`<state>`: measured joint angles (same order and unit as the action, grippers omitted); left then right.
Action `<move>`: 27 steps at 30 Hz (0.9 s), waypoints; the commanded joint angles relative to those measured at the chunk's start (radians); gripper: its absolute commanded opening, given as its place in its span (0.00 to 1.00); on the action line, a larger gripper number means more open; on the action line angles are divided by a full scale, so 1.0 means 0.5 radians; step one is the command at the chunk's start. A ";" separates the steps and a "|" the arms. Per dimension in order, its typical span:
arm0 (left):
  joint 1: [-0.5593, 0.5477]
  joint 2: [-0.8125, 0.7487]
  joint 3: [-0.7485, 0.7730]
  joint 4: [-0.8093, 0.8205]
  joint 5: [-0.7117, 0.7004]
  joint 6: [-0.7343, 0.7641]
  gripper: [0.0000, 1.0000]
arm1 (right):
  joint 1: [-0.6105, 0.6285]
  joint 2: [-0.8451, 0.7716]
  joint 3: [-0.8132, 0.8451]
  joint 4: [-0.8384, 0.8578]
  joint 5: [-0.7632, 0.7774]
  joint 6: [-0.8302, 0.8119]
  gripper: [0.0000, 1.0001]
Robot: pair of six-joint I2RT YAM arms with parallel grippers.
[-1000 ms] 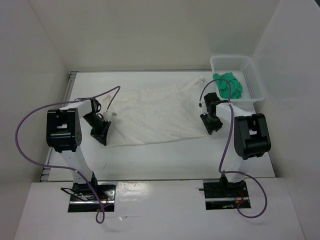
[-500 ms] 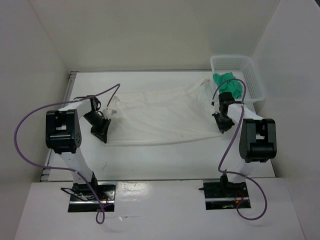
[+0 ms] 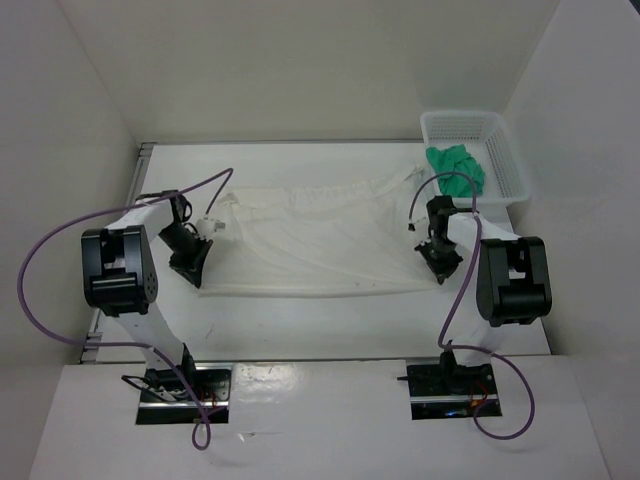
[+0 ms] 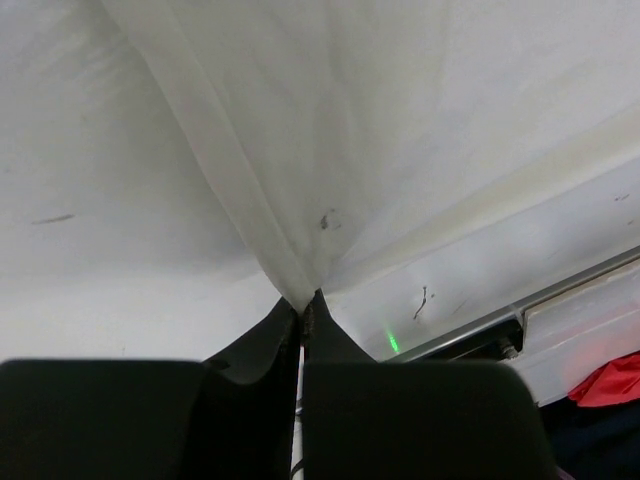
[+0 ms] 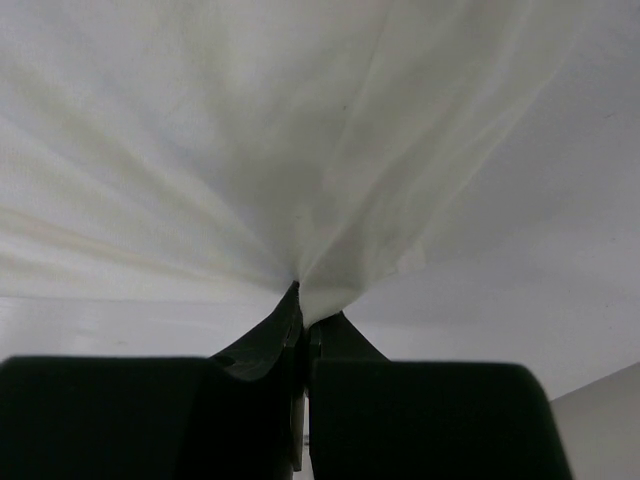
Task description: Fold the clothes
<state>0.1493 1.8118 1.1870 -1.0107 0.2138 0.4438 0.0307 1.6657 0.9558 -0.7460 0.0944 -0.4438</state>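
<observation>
Your left gripper (image 4: 302,300) and right gripper (image 5: 301,297) each pinch the white garment (image 3: 320,235) (stretched taut), left of the basket (image 3: 512,160).

White bench (image 3: 300,325) bearing a white garment (image 3: 320,245) and a mesh basket (image 3: 508,160).
The white garment lies stretched and creased across the middle of the bench, reaching from near its left edge towards its right edge; the mesh basket stands in the far right corner.

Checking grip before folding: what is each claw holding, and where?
Both pinch the white garment: the left claw at its left end, the right claw at its right end.
</observation>
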 commanded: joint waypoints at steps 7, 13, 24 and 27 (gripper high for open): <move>0.017 -0.285 -0.165 -0.261 -0.234 0.263 0.00 | 0.058 -0.168 0.018 -0.361 0.081 -0.241 0.00; 0.036 -0.460 -0.254 -0.365 -0.302 0.361 0.00 | 0.138 -0.328 0.040 -0.536 0.081 -0.324 0.00; 0.094 -0.565 -0.254 -0.494 -0.443 0.474 0.15 | 0.279 -0.466 0.046 -0.723 0.081 -0.324 0.54; 0.112 -0.611 -0.254 -0.522 -0.467 0.523 0.32 | 0.298 -0.487 0.067 -0.744 0.081 -0.324 0.72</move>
<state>0.1879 1.5520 1.0557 -1.2163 0.0292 0.6563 0.1623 1.4708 0.9493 -1.0550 0.1070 -0.5934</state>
